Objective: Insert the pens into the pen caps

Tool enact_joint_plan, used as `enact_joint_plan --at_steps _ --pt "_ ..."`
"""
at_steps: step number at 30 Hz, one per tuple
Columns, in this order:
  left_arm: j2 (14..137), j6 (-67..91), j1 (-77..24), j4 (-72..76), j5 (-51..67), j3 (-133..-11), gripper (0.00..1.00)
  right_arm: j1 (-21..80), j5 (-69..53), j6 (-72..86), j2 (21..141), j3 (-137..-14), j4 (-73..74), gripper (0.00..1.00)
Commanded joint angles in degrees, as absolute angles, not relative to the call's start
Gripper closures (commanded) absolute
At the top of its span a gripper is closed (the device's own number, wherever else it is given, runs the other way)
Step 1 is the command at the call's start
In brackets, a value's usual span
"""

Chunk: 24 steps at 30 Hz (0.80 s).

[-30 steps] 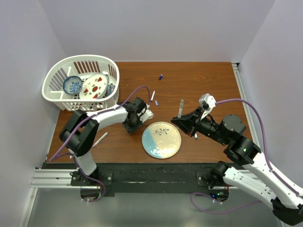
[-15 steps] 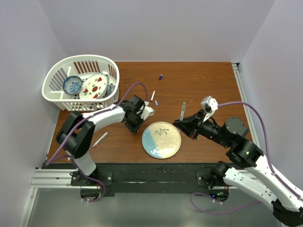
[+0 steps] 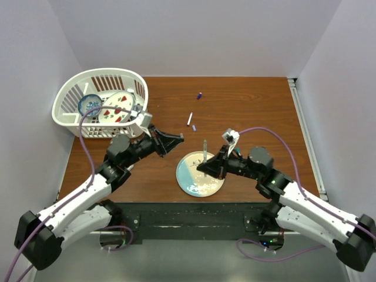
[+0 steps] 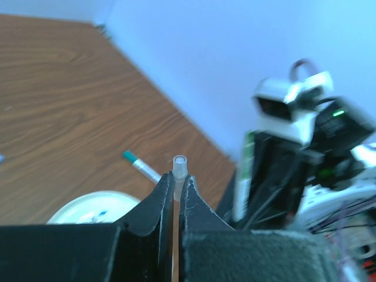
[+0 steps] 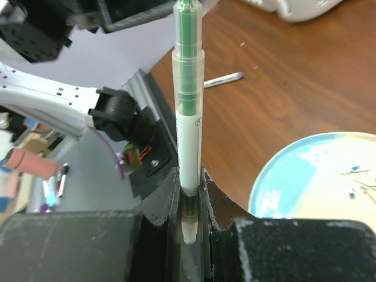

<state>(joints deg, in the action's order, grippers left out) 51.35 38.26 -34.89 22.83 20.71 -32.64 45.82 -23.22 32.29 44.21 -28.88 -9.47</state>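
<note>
Stretching from the plate [image 3: 188, 179] to the far and right edges, bare wood of the table [image 3: 258, 106] leaves open room. A white basket [image 3: 61, 111] fills the far-left corner. A white pen [image 3: 190, 119], a small cap [image 3: 194, 127] and a purple cap [image 3: 200, 95] lie mid-table. The left gripper [image 3: 179, 139], just left of the plate, is pinched narrow on a thin clear tube [image 4: 179, 163]. The right gripper [image 3: 207, 165] clamps a green pen [image 5: 189, 117] level over the plate.
</note>
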Motion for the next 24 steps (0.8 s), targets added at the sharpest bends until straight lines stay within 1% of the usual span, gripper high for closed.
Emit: enact_joint_plan --at_steps 1,4,8,19,24 --pt "50.2 54.7 -34.8 47.7 21.9 -26.7 1.0 48.9 -25.6 36.2 48.8 -29.4 -23.7 1.0" --pt "50.1 57.5 -34.9 52.5 21.1 -25.4 1.0 50.9 -24.7 35.8 51.8 -30.1 -25.7 1.0" --pt "49.8 57.6 -34.9 52.6 20.2 -25.6 1.0 52.6 -23.7 35.3 54.4 -31.0 -26.4 1.0" --pt "51.0 57.1 -35.0 49.7 23.5 -27.5 1.0 54.4 -22.6 33.8 55.4 -32.9 -24.6 1.0" --pt "53.3 58.6 -35.3 52.4 25.5 -27.5 1.0 55.0 -22.1 33.7 55.8 -32.7 -24.7 1.0"
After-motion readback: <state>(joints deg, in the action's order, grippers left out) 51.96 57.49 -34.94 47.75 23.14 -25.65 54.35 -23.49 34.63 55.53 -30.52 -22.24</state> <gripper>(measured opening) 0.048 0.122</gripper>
